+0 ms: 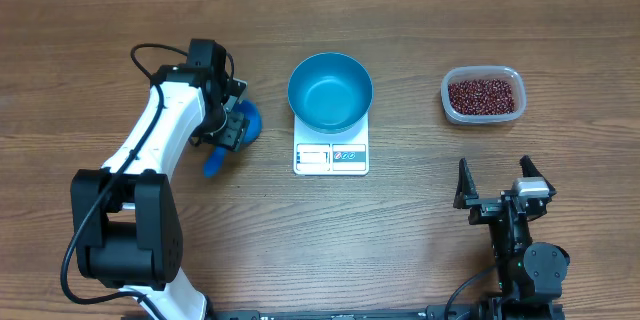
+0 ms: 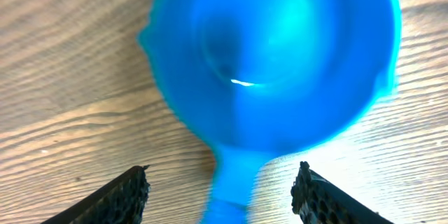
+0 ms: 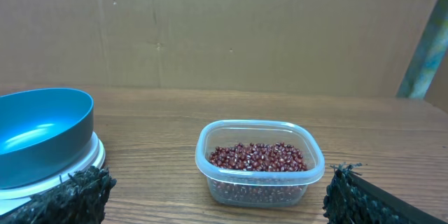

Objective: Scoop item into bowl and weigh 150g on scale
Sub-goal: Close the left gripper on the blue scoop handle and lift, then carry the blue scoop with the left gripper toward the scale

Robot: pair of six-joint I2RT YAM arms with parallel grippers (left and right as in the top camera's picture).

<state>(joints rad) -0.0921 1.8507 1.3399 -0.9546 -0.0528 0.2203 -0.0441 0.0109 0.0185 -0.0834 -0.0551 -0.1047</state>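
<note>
Two grippers open, left gripper (image 2: 224, 194) straddling scoop (image 2: 280, 63) handle without touching, right gripper (image 1: 497, 182) wide, empty.

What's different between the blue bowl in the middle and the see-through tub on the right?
The blue bowl is round and opaque; the clear tub is rectangular with rounded corners. The bowl is empty, while the tub holds red-brown beans. The bowl sits on the white scale; the tub rests directly on the table. Both stand upright and uncovered.
</note>
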